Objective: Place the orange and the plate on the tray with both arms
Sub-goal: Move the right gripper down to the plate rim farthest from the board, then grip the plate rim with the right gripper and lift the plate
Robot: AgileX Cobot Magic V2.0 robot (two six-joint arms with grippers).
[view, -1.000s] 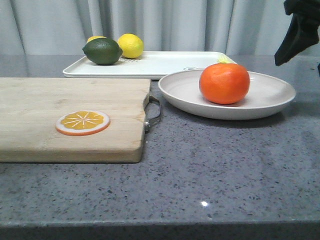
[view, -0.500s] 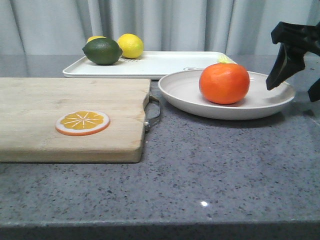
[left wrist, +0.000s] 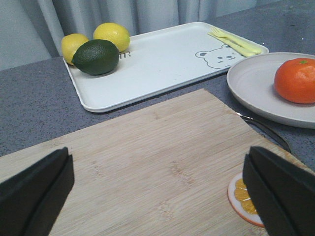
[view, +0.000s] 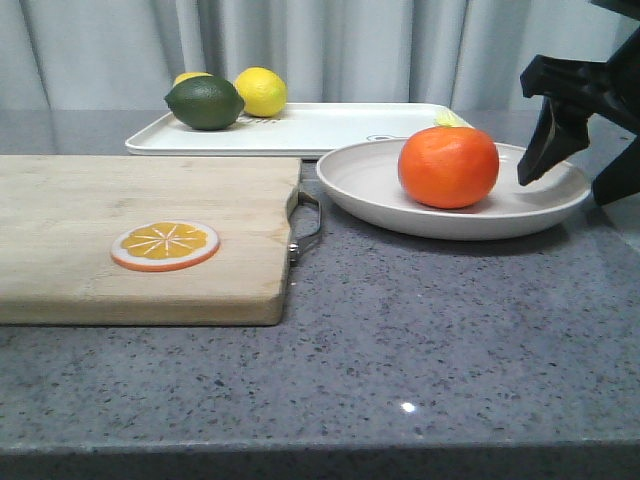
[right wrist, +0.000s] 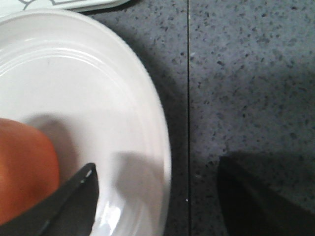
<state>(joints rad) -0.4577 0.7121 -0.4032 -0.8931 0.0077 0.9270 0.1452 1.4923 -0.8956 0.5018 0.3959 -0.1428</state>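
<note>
Your right fingers (view: 575, 175) gape wide, straddling the plate (view: 380, 185) rim — orange (view: 449, 166) just inboard. Left fingers (left wrist: 157, 196) wide too, well off over the board (left wrist: 147, 167).

The tray (view: 300, 128) lay open across its middle; a lime (view: 205, 102) and lemons (view: 261, 91) blocked its left end. The plate (view: 370, 180) pressed near the tray's front edge, the cutting board (view: 140, 235) just beside it.

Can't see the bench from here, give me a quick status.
Right gripper open, straddling plate rim. Left gripper open over cutting board. Orange on plate, beside the tray.
</note>
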